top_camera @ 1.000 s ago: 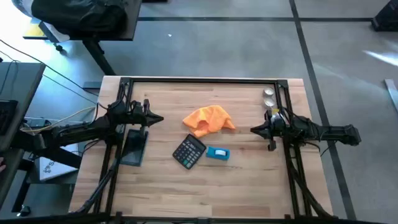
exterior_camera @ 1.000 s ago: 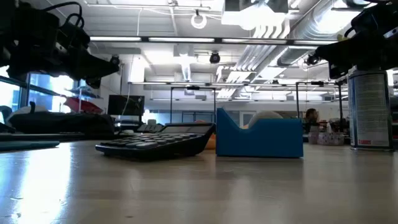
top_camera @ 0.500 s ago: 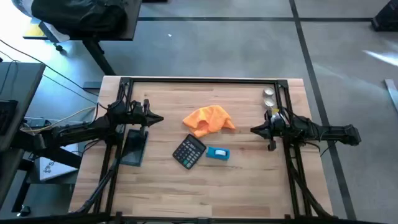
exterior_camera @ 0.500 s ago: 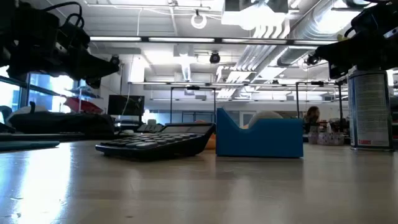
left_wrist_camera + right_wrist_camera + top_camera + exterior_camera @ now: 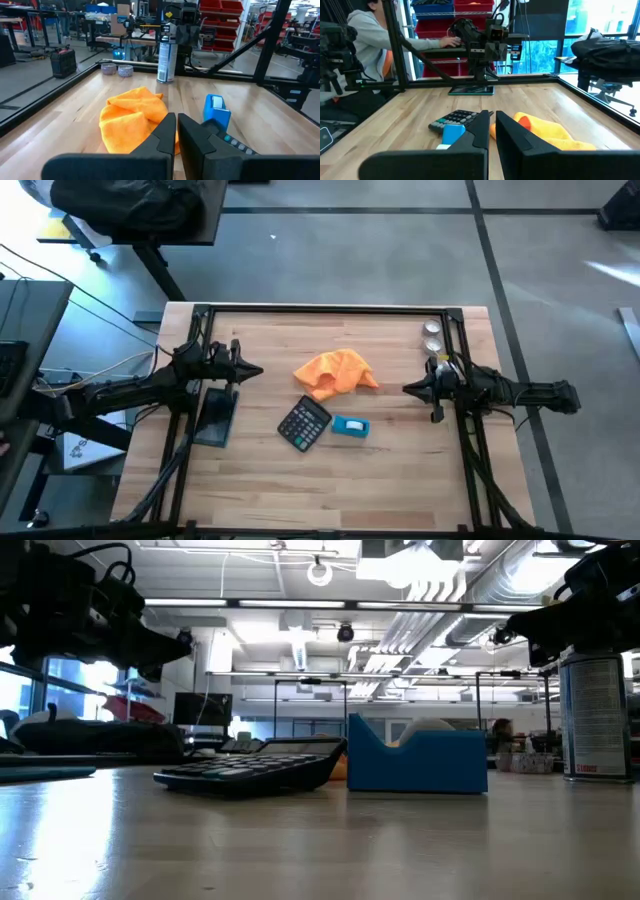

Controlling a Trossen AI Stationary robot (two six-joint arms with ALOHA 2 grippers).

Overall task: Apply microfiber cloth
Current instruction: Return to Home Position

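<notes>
The orange microfiber cloth (image 5: 335, 372) lies crumpled on the wooden table's middle, toward the far side; it also shows in the left wrist view (image 5: 132, 122) and the right wrist view (image 5: 545, 131). My left gripper (image 5: 258, 370) hovers shut above the table, left of the cloth, pointing at it. My right gripper (image 5: 407, 390) hovers shut to the cloth's right, pointing left. Neither touches anything. In the low view the cloth is almost wholly hidden behind the calculator (image 5: 245, 772) and the blue box (image 5: 417, 762).
A black calculator (image 5: 304, 423) and a small blue-and-white box (image 5: 350, 426) lie near the cloth's near side. A flat dark slab (image 5: 216, 417) lies under the left arm. A spray can (image 5: 165, 54) and two small tins (image 5: 432, 335) stand at the far right.
</notes>
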